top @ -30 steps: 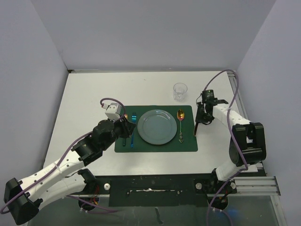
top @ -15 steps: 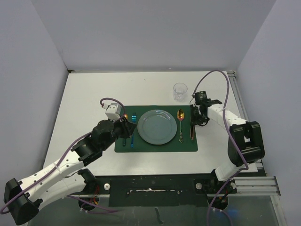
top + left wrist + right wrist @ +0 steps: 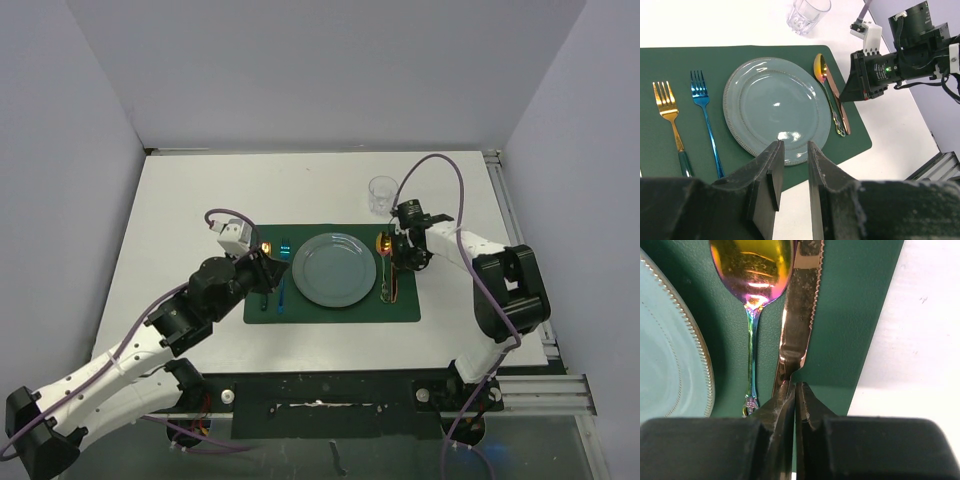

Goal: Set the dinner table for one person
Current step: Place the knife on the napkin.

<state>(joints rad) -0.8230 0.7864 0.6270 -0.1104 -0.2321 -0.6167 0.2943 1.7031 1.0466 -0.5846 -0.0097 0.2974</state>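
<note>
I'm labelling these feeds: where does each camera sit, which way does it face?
Top external: above and behind, looking down at the dinner table; left arm and right arm show.
Left wrist: looks across the plate; left gripper at bottom.
Right wrist: close over knife and spoon; right gripper at bottom.
All share plate, spoon, knife.

My right gripper point(image 3: 796, 389) has swung left from over the bare dinner table point(image 3: 910, 330) onto the placemat point(image 3: 850, 315), bringing the knife point(image 3: 801, 300) in until it lies just beside the spoon point(image 3: 751, 265). Its fingers point(image 3: 780, 410) have drawn nearly together; whether they still pinch the handle, I cannot tell. My left arm point(image 3: 190, 300) has edged slightly left.
</note>
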